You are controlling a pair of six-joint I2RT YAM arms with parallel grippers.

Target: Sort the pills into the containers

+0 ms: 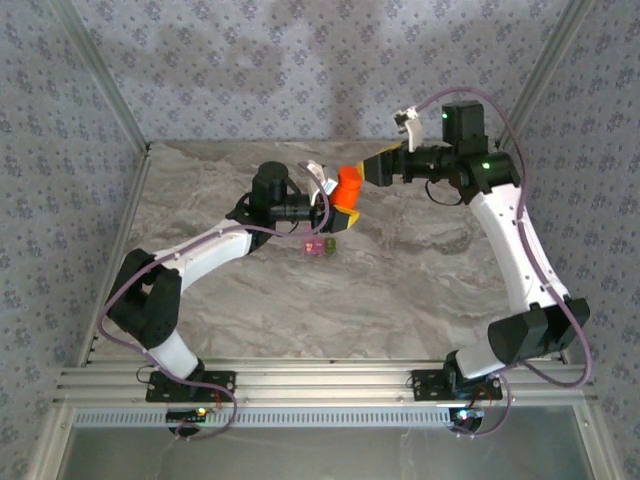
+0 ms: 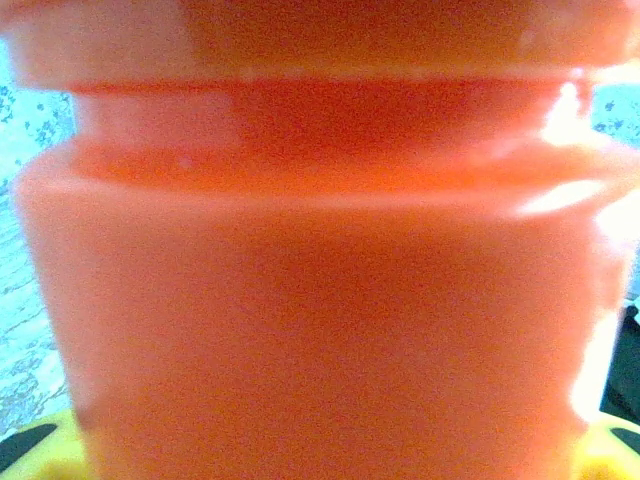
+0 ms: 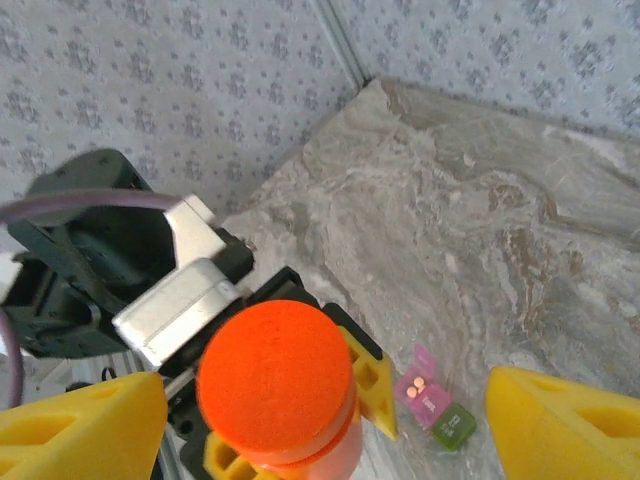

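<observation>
My left gripper (image 1: 338, 207) is shut on the body of an orange bottle (image 1: 347, 190), which it holds above the table; up close the bottle (image 2: 320, 280) is flanked by yellow pads (image 2: 40, 455). The bottle's round orange cap (image 3: 275, 370) is on. My right gripper (image 3: 322, 405) is open, its yellow fingers (image 3: 80, 430) standing wide on either side of the cap without touching it. The containers (image 1: 320, 246) lie on the table below. The pink compartment (image 3: 420, 388) has its lid open with two small orange pills (image 3: 420, 381) inside. The green compartment (image 3: 453, 425) is shut.
The marble-patterned table (image 1: 420, 270) is enclosed by patterned walls (image 1: 300, 70) at the back and both sides. Both arms meet over the table's far middle.
</observation>
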